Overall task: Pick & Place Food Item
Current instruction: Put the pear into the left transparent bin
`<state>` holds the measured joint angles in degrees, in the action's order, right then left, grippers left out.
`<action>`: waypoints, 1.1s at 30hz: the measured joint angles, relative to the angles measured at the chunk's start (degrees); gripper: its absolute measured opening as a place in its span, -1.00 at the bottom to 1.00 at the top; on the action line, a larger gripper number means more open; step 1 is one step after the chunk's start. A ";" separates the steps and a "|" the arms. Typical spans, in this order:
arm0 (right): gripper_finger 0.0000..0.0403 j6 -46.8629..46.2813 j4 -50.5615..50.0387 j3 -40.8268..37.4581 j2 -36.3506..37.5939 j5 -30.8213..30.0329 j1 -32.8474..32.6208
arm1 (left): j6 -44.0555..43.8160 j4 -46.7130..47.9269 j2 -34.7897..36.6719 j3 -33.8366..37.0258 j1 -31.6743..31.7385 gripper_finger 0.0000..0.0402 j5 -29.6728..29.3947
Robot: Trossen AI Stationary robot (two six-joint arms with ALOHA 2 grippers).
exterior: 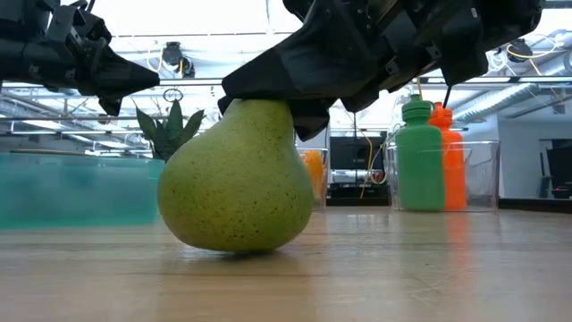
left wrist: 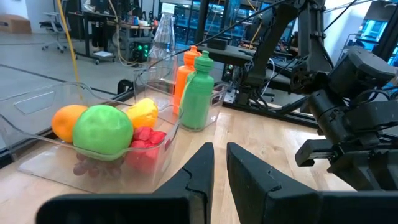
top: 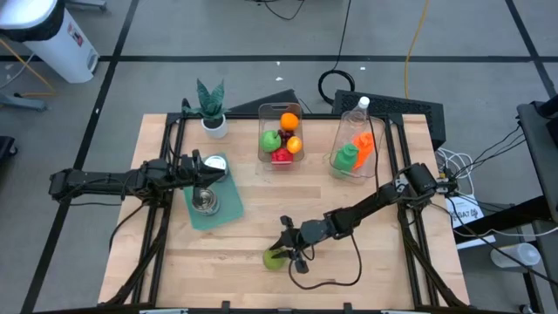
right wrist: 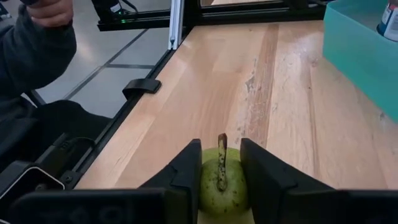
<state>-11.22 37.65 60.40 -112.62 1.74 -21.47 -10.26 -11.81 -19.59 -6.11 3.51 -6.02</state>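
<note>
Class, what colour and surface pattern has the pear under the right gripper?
Yellow-green pear, finely speckled with dark dots; the low view shows this best.

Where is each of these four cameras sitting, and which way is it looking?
High: overhead, straight down on the table; both arms show.
Low: at tabletop height, level across the pear; arms above.
Left wrist: past its shut fingers toward the fruit bin and bottles.
Right wrist: down on the pear between its fingers.
Shared: pear, bottles.
</note>
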 joint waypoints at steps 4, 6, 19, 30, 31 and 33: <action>-0.60 -0.48 0.30 -0.01 0.00 -0.03 0.03 | 0.00 0.00 0.00 0.00 0.00 -0.75 0.00; -0.60 -0.50 0.62 -0.02 0.24 -0.02 0.09 | 0.00 0.02 0.00 0.00 0.00 -0.75 0.00; -0.60 2.91 -3.70 -2.64 13.35 3.10 3.52 | -0.02 0.17 -0.02 0.00 0.00 -0.75 0.03; -0.60 2.26 5.05 -21.86 30.97 -4.29 6.03 | -0.03 0.72 -0.02 0.00 0.00 -0.75 0.00; -0.60 1.72 5.97 -23.93 32.17 -5.00 6.03 | -0.02 0.79 -0.02 0.00 -0.01 -0.75 0.00; -0.60 1.52 8.68 -27.99 34.20 -6.35 6.03 | -0.02 0.80 0.00 0.00 0.00 -0.75 0.00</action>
<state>-9.70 46.33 32.42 -78.42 -4.62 -15.44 -10.28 -11.01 -19.60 -6.11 3.51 -6.02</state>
